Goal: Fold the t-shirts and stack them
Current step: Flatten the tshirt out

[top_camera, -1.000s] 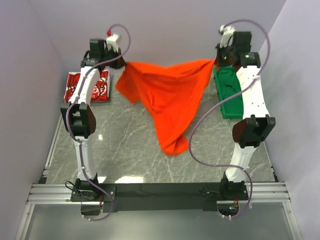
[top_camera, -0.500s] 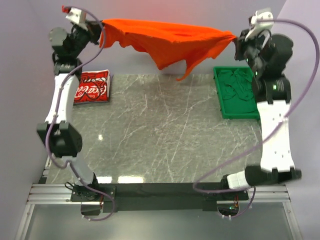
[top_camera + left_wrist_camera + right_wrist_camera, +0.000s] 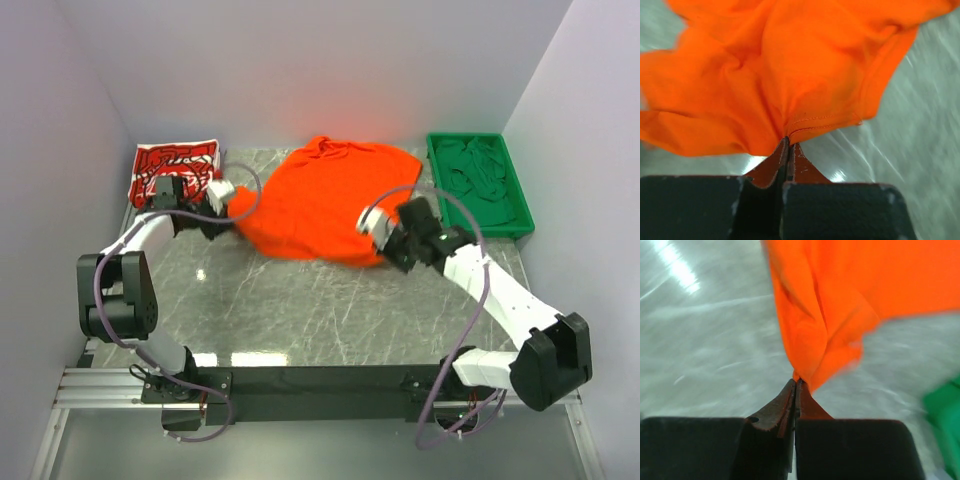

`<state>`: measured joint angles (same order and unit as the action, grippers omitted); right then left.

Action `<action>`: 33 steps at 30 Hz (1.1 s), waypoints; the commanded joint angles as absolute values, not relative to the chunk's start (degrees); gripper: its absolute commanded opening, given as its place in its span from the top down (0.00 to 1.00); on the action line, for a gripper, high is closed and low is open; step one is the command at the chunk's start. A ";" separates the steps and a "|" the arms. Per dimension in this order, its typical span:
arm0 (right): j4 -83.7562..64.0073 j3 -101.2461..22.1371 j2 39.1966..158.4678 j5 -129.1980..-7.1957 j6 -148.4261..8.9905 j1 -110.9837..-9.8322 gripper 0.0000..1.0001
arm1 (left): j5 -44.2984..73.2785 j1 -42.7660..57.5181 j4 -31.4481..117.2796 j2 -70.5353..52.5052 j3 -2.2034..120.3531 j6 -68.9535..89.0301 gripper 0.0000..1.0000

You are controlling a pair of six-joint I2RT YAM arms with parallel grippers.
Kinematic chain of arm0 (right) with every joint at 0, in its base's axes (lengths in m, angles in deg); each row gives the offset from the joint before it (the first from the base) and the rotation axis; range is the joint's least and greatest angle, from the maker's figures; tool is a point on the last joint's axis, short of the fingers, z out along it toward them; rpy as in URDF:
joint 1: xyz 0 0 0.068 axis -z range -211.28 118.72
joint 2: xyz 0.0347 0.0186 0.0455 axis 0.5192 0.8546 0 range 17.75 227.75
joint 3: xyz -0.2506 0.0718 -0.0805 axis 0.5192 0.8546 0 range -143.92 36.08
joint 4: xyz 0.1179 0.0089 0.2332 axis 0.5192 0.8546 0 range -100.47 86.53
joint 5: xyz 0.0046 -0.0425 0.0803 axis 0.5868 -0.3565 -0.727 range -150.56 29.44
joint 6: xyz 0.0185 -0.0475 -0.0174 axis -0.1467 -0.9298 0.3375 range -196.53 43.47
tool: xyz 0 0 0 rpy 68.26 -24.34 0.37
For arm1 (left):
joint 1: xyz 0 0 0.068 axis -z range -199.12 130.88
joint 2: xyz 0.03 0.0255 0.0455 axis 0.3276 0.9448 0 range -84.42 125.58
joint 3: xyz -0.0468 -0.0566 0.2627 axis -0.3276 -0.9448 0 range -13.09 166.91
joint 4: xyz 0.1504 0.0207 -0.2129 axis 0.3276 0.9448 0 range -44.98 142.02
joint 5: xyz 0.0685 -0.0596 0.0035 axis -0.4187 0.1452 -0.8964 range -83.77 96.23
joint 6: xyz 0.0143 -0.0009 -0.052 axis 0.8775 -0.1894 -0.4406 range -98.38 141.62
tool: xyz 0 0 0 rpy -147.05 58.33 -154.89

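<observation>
The bright orange t-shirt (image 3: 325, 195) lies spread on the marble table at the back middle. My left gripper (image 3: 228, 215) is shut on its near left edge, low over the table; in the left wrist view the cloth (image 3: 790, 70) bunches at the fingertips (image 3: 788, 142). My right gripper (image 3: 385, 250) is shut on its near right corner; the right wrist view shows the cloth (image 3: 830, 315) pinched at the tips (image 3: 797, 382). The red t-shirt with white print (image 3: 175, 170) lies folded at the back left, behind the left arm.
A green plastic tray (image 3: 440, 185) with green cloth (image 3: 480, 175) in it stands at the back right, just right of the orange shirt. Lilac walls close the left, back and right sides. The marble table (image 3: 300, 310) runs to the front rail.
Both arms have swung down from high at the back to the table. The orange shirt, stretched in the air between them, now lies spread on the table.
</observation>
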<state>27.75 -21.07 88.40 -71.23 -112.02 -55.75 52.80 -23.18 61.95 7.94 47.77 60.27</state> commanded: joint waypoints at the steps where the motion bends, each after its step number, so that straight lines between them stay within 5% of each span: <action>1: 33.38 -19.04 85.07 -73.99 -116.44 -61.94 1.00 | 55.10 -22.82 75.59 5.14 44.93 80.48 0.98; 3: 35.31 -17.72 85.34 -75.58 -116.35 -66.51 1.00 | 52.56 -22.64 80.43 6.45 43.95 86.11 0.91; 8: 44.27 -22.88 90.60 -80.59 -113.98 -74.34 0.60 | 48.94 -23.08 89.48 7.87 45.61 92.19 0.69; 13: 44.99 -36.59 97.52 -83.13 -108.18 -63.68 0.48 | 52.37 -26.77 92.31 4.79 50.44 83.36 0.56; 22: 43.23 -56.02 125.13 -73.75 -99.40 -51.85 0.73 | 37.89 -19.83 72.19 7.33 49.56 49.26 0.64; 33: 44.28 -57.27 137.20 -66.44 -96.48 -50.79 0.80 | 28.29 -15.70 74.28 26.83 65.97 35.16 0.71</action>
<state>43.07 -58.00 138.46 -68.74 -97.55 -50.90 31.57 -16.75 74.62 24.20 59.59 40.78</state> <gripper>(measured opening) 0.207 0.294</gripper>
